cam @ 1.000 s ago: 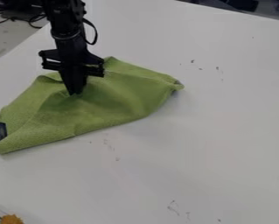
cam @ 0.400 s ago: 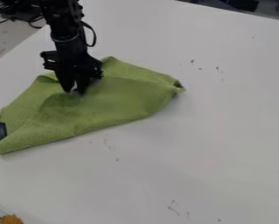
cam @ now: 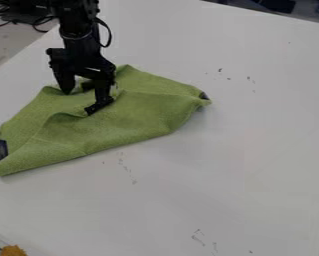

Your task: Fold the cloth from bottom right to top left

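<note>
The gripper (cam: pixel 83 96) hangs over the upper left part of the green cloth (cam: pixel 135 117), open, its two fingers spread wide apart. The cloth lies folded over on the table, with a long lower edge running from the bottom left corner up to the right. A dark patch shows at its left end and a small dark one at its right tip. Between and under the fingers, the cloth's folded corner is partly hidden.
The white table (cam: pixel 235 150) surrounds the cloth and carries a few faint marks. An orange-yellow object (cam: pixel 13 250) sits at the bottom left corner. Cables (cam: pixel 38 22) lie beyond the table's edge at the upper left.
The gripper has gone from shut to wide open, letting go of the cloth, and has stayed at about the same height. The cloth has stayed nearly in place.
</note>
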`<state>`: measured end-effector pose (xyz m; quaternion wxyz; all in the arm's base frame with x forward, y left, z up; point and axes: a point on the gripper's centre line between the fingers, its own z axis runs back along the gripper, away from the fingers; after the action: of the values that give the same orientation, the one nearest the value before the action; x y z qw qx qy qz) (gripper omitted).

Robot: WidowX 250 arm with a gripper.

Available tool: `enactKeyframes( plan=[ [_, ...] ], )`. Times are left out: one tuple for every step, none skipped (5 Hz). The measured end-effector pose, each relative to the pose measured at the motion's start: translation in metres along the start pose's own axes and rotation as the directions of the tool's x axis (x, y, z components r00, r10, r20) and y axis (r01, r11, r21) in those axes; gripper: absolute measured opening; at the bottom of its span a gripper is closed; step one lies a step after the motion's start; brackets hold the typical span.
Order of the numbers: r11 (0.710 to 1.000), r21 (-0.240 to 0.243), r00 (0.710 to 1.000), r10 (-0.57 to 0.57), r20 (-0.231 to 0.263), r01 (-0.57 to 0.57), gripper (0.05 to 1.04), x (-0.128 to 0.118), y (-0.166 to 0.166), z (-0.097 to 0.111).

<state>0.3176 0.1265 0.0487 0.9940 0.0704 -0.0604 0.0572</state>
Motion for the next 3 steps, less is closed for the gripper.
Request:
enactKeyframes(
  plan=[
    [0.998,0.05,0.999,-0.044,-0.023,0.045,1.007,0.003,-0.008,0.008],
    [0.995,0.09,0.998,-0.054,0.02,0.052,1.001,0.005,-0.02,0.022],
    [0.994,0.09,0.998,-0.055,0.022,0.053,1.001,0.006,-0.021,0.022]
  ],
)
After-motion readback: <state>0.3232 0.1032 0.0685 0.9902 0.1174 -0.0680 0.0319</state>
